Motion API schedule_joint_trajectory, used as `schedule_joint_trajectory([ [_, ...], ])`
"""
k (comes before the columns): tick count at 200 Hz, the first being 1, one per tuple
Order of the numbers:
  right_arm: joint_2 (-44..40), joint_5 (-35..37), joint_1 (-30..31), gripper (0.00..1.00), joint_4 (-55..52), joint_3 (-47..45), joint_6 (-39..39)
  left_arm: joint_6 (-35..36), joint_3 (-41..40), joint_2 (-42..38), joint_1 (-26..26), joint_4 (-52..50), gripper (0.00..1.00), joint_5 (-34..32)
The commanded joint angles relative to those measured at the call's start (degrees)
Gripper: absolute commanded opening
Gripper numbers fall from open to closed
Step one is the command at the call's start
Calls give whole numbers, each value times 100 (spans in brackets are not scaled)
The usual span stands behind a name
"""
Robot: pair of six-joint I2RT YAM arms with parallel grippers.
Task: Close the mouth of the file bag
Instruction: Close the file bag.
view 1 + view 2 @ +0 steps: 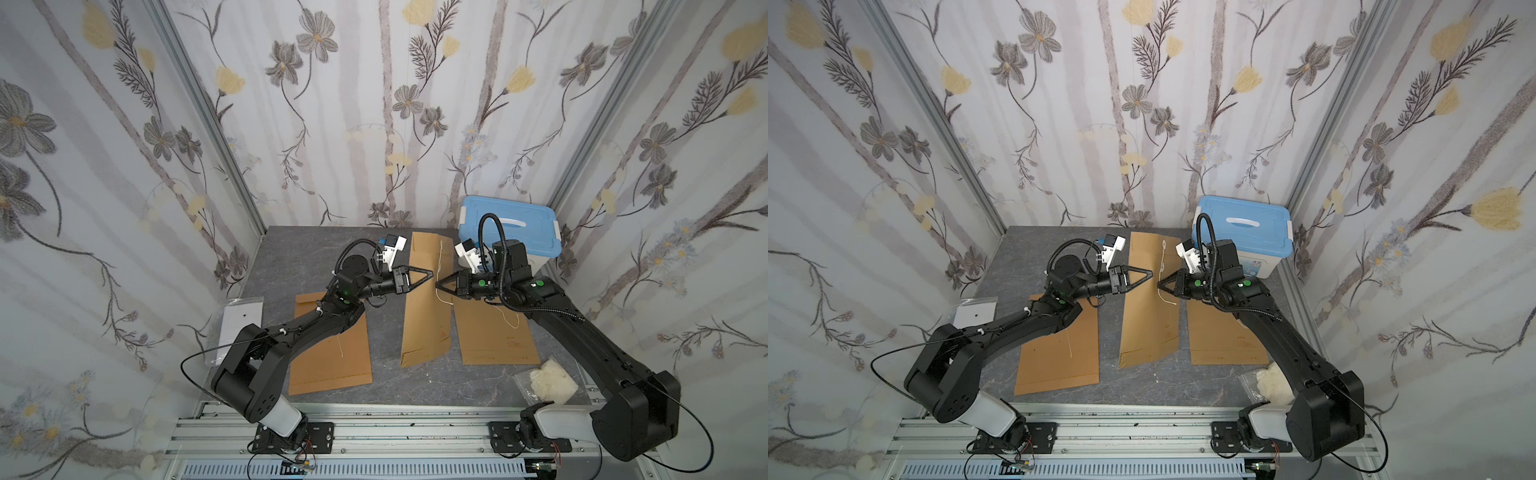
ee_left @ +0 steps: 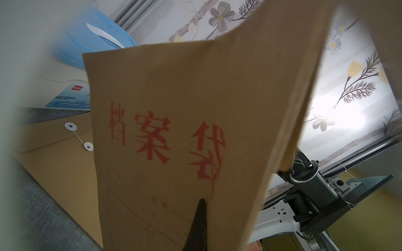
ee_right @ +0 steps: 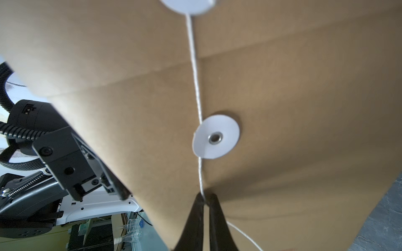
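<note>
The middle brown file bag (image 1: 426,324) (image 1: 1146,328) stands tilted up off the grey table, its red-printed face (image 2: 165,121) toward the left wrist camera. My left gripper (image 1: 431,272) (image 2: 202,203) is shut on the bag's raised edge; only one black finger (image 2: 199,219) shows in front of the paper. My right gripper (image 1: 436,285) (image 3: 205,195) faces it from the other side, its fingertips nearly together on the white string (image 3: 195,87) just below the lower white disc (image 3: 216,137). The flap's disc (image 3: 187,5) sits above. The string's loose end (image 1: 1167,301) hangs down.
Two more brown file bags lie flat, one at the left (image 1: 332,361) under my left arm, one at the right (image 1: 490,336). A blue-lidded box (image 1: 511,224) stands at the back right. A clear bag of white stuff (image 1: 548,382) and a clear sleeve (image 1: 239,320) lie near the table's edges.
</note>
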Motion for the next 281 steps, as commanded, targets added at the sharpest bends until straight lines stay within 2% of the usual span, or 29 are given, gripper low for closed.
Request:
schedule_joint_trajectory([
  [1,14,-321,-28,11,400,-15,67,-50,-11,-59,-9,479,0,-6],
  [28,32,-377,-52,8,404,-43,55,-50,-14,-68,-8,484,0,-16],
  [65,19,-272,-57,10,557,-144,49,-55,-19,-68,-5,486,0,-23],
  [100,-185,257,-37,18,668,-322,-166,-54,-15,-67,-3,503,0,-41],
  [141,-198,753,56,19,694,-416,-333,-217,3,31,2,704,0,-15],
  [183,-279,1492,117,15,862,-572,-205,-392,-23,120,10,942,0,-27],
  [226,-152,1157,181,15,1356,-689,-237,-388,-21,127,15,924,0,-25],
  [281,-525,1743,255,19,1677,-912,-652,-432,-25,138,1,961,0,-31],
])
